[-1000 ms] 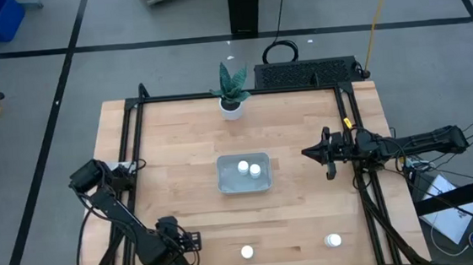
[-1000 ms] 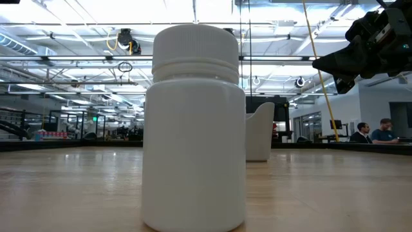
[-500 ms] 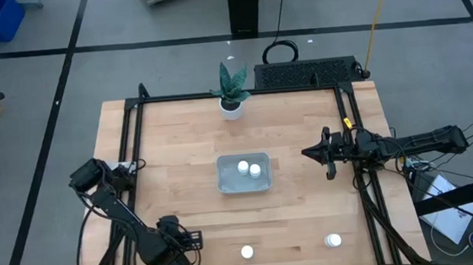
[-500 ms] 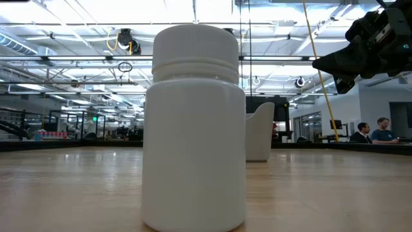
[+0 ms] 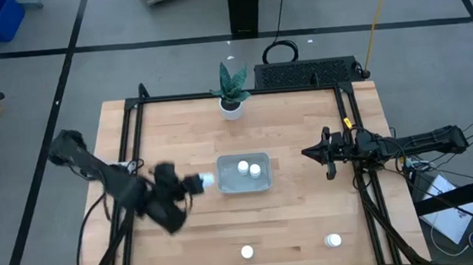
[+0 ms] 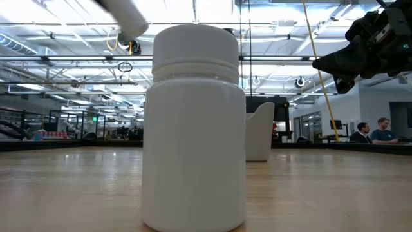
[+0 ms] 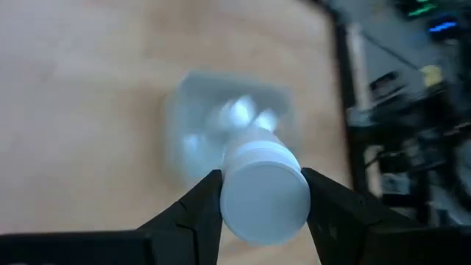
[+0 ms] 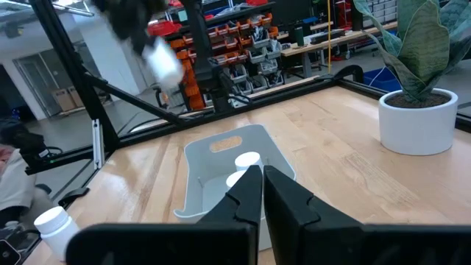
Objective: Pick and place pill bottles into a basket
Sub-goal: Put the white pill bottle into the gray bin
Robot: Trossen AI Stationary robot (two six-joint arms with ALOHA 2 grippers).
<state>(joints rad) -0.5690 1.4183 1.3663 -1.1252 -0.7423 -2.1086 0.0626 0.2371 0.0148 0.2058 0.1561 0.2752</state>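
Overhead, the left gripper (image 5: pixel 191 184) hangs just beside the left edge of the basket (image 5: pixel 224 187), clamped on a pill bottle (image 5: pixel 205 181) that points toward the tray. In the left wrist view the two dark fingers (image 7: pixel 197 210) press the held bottle's (image 7: pixel 261 188) sides, cap end toward the camera, with the blurred basket (image 7: pixel 184 118) and two white caps beyond it. The bottle is off the table.

Basket: middle of the wooden table (image 5: pixel 177 129), pale grey-blue, shallow. Two pill bottles stand in it side by side, one (image 5: pixel 243 167) left, one (image 5: pixel 255 170) right, nearly touching. The right wrist view shows the same pair inside the basket (image 8: pixel 202 158).

Two more bottles stand on the table near the front edge: one (image 5: pixel 247 252) below the basket, one (image 5: pixel 334 241) toward the front right corner, well apart from each other. The low view is filled by one of these close up (image 6: pixel 193 129), upright, cap on.

Right gripper (image 5: pixel 312 153) waits at the table's right side, above the wood, pointed toward the basket. Its fingers (image 8: pixel 246 195) are pressed together, nothing between them.

A potted plant (image 5: pixel 231 91) stands at the table's back edge, well apart from the basket. A black ribbed box (image 5: pixel 304 73) sits at the back right corner.
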